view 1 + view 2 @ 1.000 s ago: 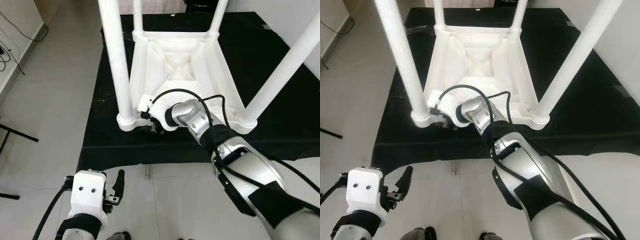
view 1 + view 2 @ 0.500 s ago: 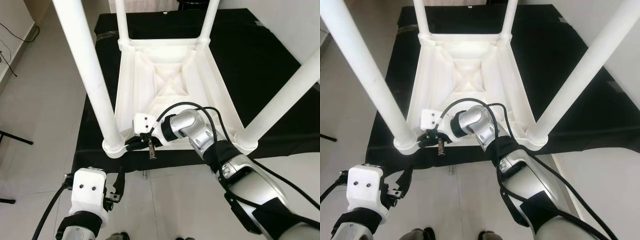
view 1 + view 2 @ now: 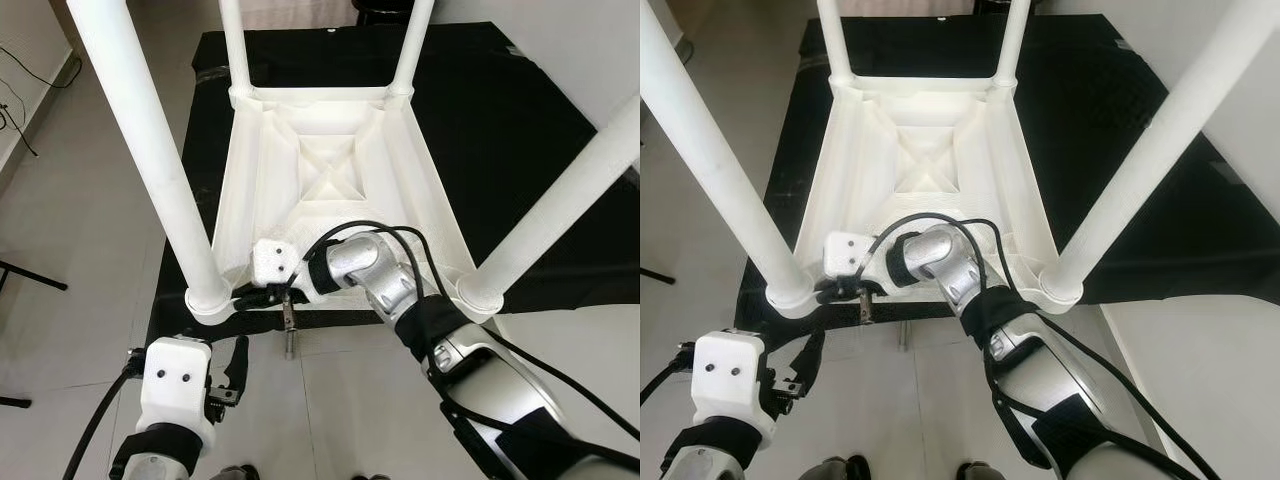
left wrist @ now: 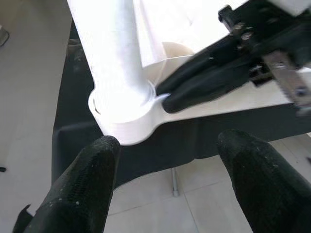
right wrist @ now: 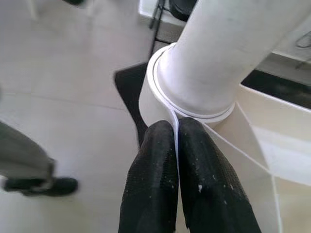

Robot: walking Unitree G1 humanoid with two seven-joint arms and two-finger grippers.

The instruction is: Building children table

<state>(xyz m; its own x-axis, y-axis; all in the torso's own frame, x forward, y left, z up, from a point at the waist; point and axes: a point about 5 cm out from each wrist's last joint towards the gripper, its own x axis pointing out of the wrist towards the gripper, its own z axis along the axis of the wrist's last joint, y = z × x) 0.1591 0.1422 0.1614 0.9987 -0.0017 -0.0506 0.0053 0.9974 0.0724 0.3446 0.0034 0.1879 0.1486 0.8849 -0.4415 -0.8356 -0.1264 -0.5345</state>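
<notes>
A white children's table (image 3: 330, 170) lies upside down on a black cloth-covered platform (image 3: 520, 130), its four round legs pointing up. My right gripper (image 3: 245, 297) reaches across to the near-left corner. It is shut on the thin table rim (image 5: 176, 127), right beside the base of the near-left leg (image 5: 209, 58). My left gripper (image 4: 167, 143) is open, low in front of the platform, just below that same corner and apart from it. The near-left leg (image 3: 150, 140) rises steeply past my head camera.
Light tiled floor (image 3: 90, 200) surrounds the platform on the left and in front. Cables (image 3: 15, 100) run along the left wall, and a black stand foot (image 3: 30, 275) lies on the floor there. The near-right leg (image 3: 560, 210) slants up on the right.
The view has shifted. My right gripper moved left and toward me together with the near-left leg base, and the table's near edge now lies closer to the platform's front edge. The left gripper kept its place.
</notes>
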